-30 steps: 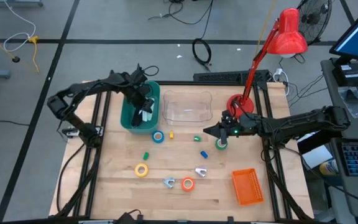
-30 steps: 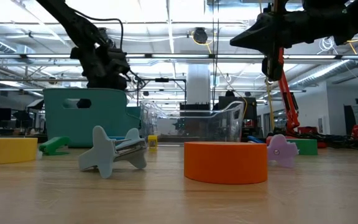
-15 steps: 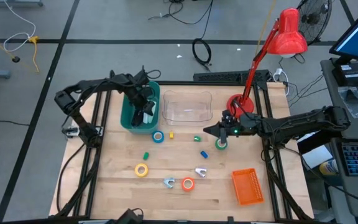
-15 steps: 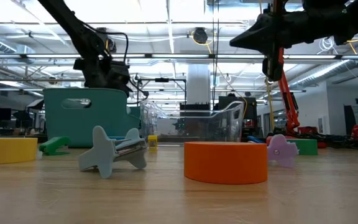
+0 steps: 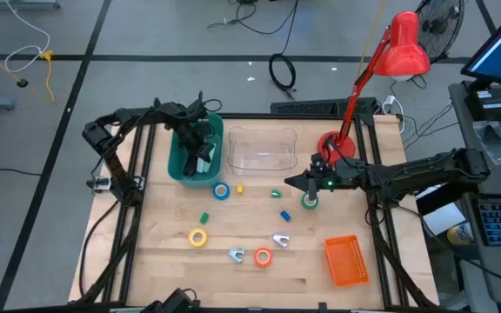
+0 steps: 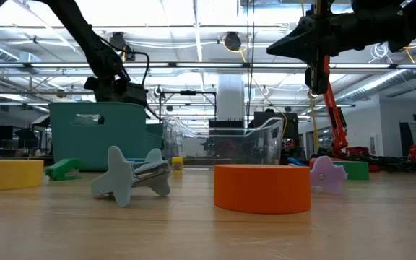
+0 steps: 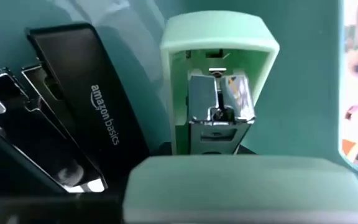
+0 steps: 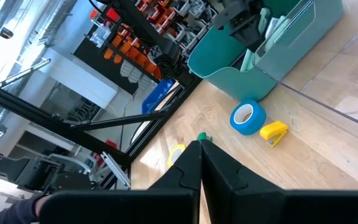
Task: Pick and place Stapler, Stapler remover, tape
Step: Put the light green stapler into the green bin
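Note:
My left gripper (image 5: 200,146) reaches into the teal bin (image 5: 181,165). Its wrist view is filled by an opened mint-green stapler (image 7: 219,87) standing beside a black stapler (image 7: 89,93) inside the bin. My right gripper (image 5: 306,183) is shut and hovers just on the far side of the green tape (image 5: 309,202), well above the table (image 6: 310,43). The blue tape (image 5: 222,190), yellow tape (image 5: 198,237) and orange tape (image 5: 263,257) lie flat on the wood. A grey-blue staple remover (image 5: 237,254) and a pale one (image 5: 281,240) lie near the orange tape.
A clear bin (image 5: 262,149) stands next to the teal bin at the far edge. An orange basket (image 5: 346,261) sits at the near right. Small staplers lie mid-table: yellow (image 5: 239,187), green (image 5: 277,193), blue (image 5: 283,216), green (image 5: 204,217). A red lamp's base (image 5: 336,143) stands behind my right gripper.
My left arm has drawn its elbow toward the table's far side, and its gripper has moved down deeper into the teal bin. My right arm has kept still.

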Robot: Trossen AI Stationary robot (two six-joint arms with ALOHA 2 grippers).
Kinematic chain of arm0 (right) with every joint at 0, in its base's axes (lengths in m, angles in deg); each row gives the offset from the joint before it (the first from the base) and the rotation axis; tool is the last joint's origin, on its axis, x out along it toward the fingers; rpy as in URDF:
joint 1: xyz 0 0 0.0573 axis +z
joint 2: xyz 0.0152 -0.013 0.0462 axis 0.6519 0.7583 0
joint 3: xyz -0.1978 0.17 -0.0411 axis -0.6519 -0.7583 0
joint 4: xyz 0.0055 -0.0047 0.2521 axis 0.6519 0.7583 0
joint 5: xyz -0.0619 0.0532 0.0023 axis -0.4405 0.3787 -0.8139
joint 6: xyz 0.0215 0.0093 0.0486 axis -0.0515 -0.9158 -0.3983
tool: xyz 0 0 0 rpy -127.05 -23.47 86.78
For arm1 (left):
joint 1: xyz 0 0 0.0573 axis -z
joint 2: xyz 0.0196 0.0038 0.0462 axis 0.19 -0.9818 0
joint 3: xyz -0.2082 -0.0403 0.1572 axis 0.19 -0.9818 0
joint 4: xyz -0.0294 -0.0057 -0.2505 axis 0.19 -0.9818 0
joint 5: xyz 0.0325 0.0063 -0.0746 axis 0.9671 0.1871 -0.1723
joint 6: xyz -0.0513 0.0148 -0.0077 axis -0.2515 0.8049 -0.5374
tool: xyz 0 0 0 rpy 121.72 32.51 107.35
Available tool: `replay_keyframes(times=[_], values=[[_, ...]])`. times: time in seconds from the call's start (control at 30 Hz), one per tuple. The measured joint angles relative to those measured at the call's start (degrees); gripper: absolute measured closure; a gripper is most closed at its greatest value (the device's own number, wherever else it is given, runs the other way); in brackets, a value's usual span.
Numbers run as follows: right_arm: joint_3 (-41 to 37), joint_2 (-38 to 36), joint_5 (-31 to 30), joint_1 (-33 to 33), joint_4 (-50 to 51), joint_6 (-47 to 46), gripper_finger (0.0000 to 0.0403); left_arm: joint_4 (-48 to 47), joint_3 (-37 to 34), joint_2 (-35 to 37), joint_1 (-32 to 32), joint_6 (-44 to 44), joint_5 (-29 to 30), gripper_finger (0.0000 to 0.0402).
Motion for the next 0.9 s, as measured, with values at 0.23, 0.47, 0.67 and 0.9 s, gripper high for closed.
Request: replay_keyframes(times=[0.23,0.47,0.67,0.9], values=[[0.0,0.0,-0.1,0.0,0.0,0.0,0.0403,-0.9,0.9,-0.2,0.2,-1.1,5.8,0.0262],[0.0,0.0,-0.6,0.0,0.0,-0.5,0.0403,-7.4,7.6,-0.3,0.4,-0.3,14.8,0.0262],[0.0,0.0,-1.6,0.0,0.0,-0.5,0.0403,-9.6,12.3,-0.3,0.4,-0.3,13.1,0.0262],[0.0,0.0,-1.6,0.0,0.0,-0.4,0.0403,-12.9,11.3,-0.2,-0.8,0.0,13.6,0.0262]])
